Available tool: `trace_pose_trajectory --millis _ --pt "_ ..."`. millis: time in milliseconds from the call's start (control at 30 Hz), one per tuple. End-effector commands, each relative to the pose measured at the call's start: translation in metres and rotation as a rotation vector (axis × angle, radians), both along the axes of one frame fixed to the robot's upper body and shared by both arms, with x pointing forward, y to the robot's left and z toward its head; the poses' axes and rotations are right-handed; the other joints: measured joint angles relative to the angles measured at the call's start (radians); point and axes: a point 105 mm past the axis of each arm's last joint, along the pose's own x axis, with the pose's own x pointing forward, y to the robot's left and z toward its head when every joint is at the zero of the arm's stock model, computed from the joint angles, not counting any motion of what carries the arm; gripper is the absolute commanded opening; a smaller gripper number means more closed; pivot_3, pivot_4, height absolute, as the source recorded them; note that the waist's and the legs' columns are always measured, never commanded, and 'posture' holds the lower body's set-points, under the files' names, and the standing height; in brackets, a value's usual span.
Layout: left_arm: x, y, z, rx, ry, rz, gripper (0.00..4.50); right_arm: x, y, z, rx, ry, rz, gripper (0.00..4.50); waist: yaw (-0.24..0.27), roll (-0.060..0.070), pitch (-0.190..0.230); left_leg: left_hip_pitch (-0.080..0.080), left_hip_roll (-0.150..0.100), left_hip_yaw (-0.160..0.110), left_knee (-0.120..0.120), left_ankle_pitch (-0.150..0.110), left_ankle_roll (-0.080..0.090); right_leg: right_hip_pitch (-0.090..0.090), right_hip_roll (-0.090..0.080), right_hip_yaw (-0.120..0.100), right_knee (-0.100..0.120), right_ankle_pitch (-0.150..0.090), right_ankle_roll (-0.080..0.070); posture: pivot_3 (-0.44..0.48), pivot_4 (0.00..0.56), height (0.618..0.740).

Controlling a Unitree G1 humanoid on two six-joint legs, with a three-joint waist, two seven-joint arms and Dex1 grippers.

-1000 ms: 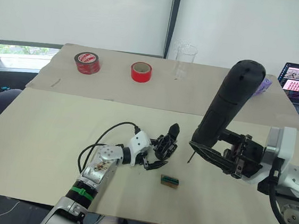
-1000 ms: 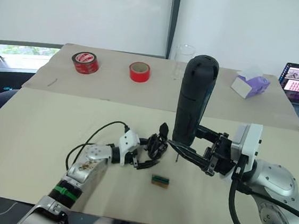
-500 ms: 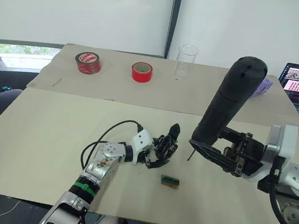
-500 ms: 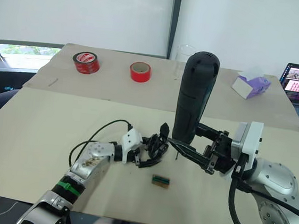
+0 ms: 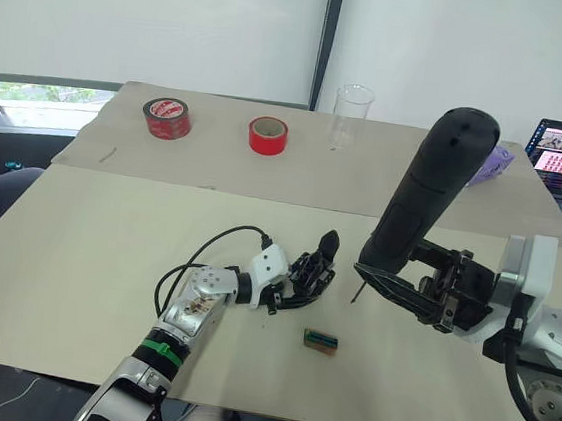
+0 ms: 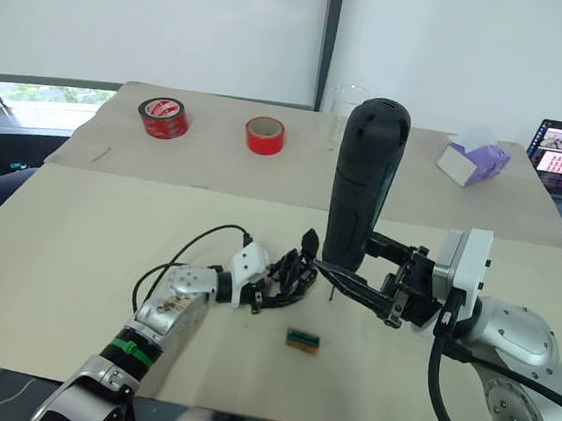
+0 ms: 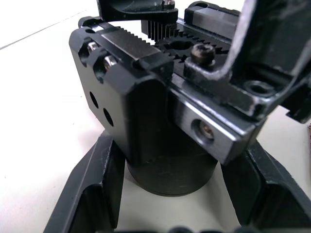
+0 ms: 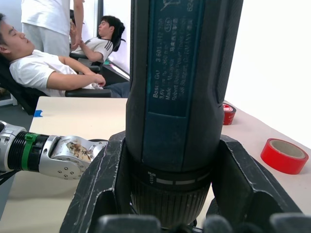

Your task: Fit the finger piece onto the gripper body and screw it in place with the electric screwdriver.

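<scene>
Black blocky gripper body (image 5: 309, 274) sits clamped in your left gripper (image 5: 298, 288); your right gripper (image 5: 394, 283) clasps the thick black electric screwdriver (image 5: 426, 191).

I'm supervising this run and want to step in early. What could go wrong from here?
1. The screwdriver stands tall in the right hand, which grips it low down; it could tip when pressed onto a screw.
2. Its bit hangs beside the gripper body, not over a screw, so it may miss.
3. The left hand clasps only the body's round base, so the body might twist.
</scene>
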Motion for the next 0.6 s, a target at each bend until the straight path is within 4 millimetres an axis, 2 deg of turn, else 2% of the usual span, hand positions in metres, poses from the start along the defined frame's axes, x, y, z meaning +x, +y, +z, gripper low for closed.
trace_pose_trajectory --millis 33,300,600 --pt "-0.007 -0.005 -0.011 0.027 0.029 -0.026 2.29 -0.005 0.0 0.023 0.02 -0.081 0.011 1.91 -0.001 0.0 0.0 0.0 0.0 0.0 0.0 0.0 0.0 0.0 0.0 0.0 0.0 0.0 0.0 0.0 0.15 0.74" --pt "-0.008 -0.001 -0.013 0.042 0.037 -0.023 2.29 0.001 0.017 0.058 0.08 -0.089 0.074 1.91 -0.003 0.0 0.0 -0.001 0.0 -0.001 0.0 0.0 0.0 -0.001 0.0 0.0 0.0 0.001 -0.002 0.0 0.15 0.74" --pt "-0.009 0.002 -0.015 0.051 0.047 -0.025 2.29 0.013 0.034 0.077 0.127 -0.083 0.115 1.91 -0.005 0.0 0.0 -0.002 0.0 -0.001 0.0 0.0 0.0 -0.001 0.0 -0.001 0.0 0.001 -0.002 0.0 0.15 0.74"
